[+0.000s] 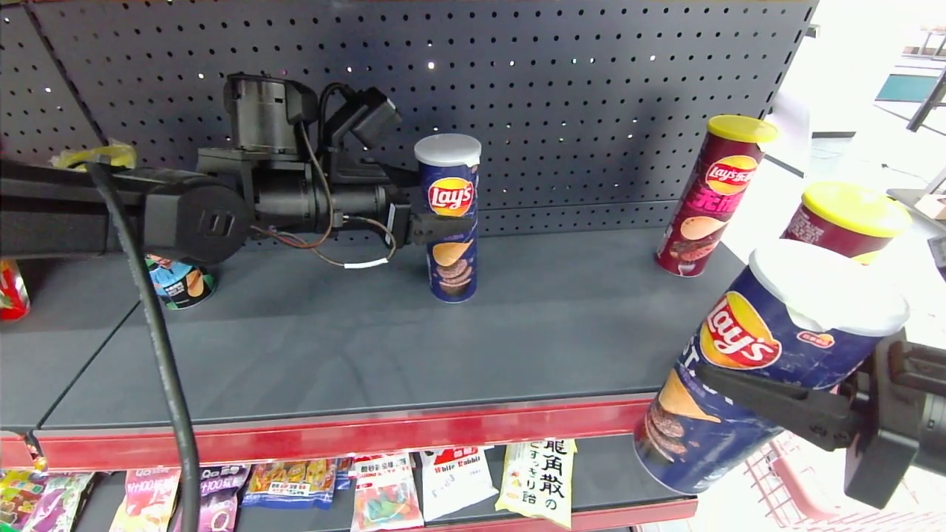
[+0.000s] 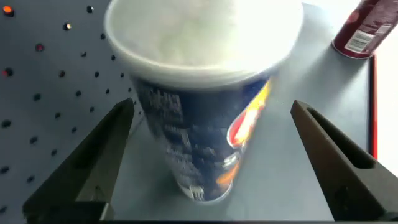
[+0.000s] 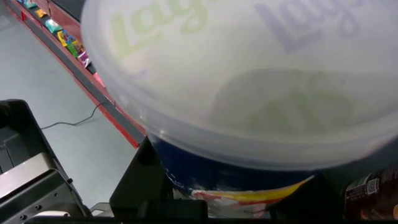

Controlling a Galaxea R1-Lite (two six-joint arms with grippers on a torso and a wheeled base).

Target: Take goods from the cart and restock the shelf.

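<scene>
A blue chip can with a white lid [image 1: 448,222] stands upright on the grey shelf [image 1: 332,347], near the pegboard. My left gripper [image 1: 452,226] is around its middle and open. In the left wrist view the fingers [image 2: 106,155] stand on either side of that can [image 2: 199,143], with gaps between them and it. Off the shelf's front right corner, my right gripper [image 1: 746,384] is shut on a second blue chip can [image 1: 754,355], held tilted. Its white lid [image 3: 236,93] sits close to the right wrist camera.
A red chip can with a yellow lid [image 1: 711,196] stands at the shelf's right end, and another [image 1: 848,218] is just beyond it. A small teal can [image 1: 177,284] stands behind my left arm. Snack bags [image 1: 454,484] hang below. A red cart [image 1: 791,480] is at the lower right.
</scene>
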